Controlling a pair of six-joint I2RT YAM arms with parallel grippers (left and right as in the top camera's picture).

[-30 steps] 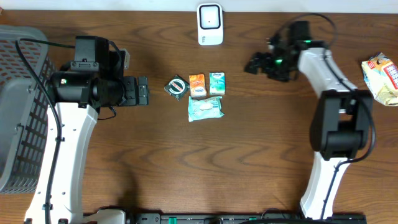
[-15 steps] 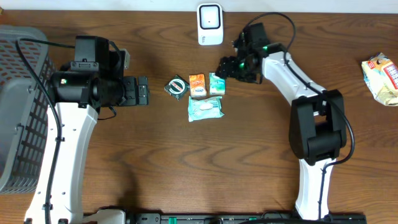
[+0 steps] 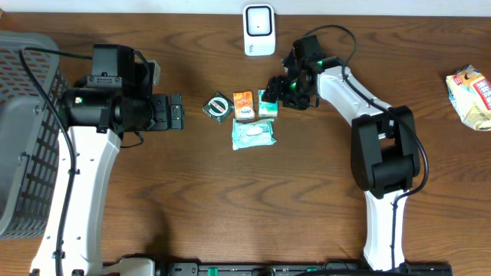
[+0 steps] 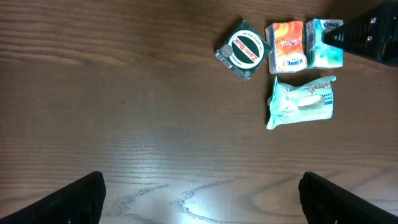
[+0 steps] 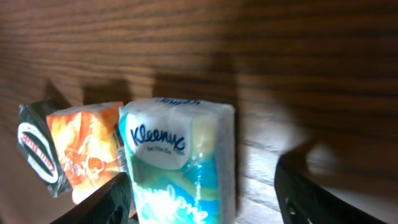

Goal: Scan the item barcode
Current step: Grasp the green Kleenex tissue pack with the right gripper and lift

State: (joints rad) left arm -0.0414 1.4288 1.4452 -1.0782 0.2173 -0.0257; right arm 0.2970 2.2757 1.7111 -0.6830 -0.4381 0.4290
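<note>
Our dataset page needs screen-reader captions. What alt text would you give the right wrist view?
A teal-and-white Kleenex tissue pack lies on the wooden table between the open fingers of the right gripper, not yet gripped. Beside it sit an orange tissue pack and a dark packet with a round logo.

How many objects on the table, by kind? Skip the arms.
Pocket tissue packs: 2 (orange pack, Kleenex pack)
Wipes pack: 1
Zam-Buk packet: 1
Scanner: 1
Snack bag: 1
Basket: 1
Total: 7
</note>
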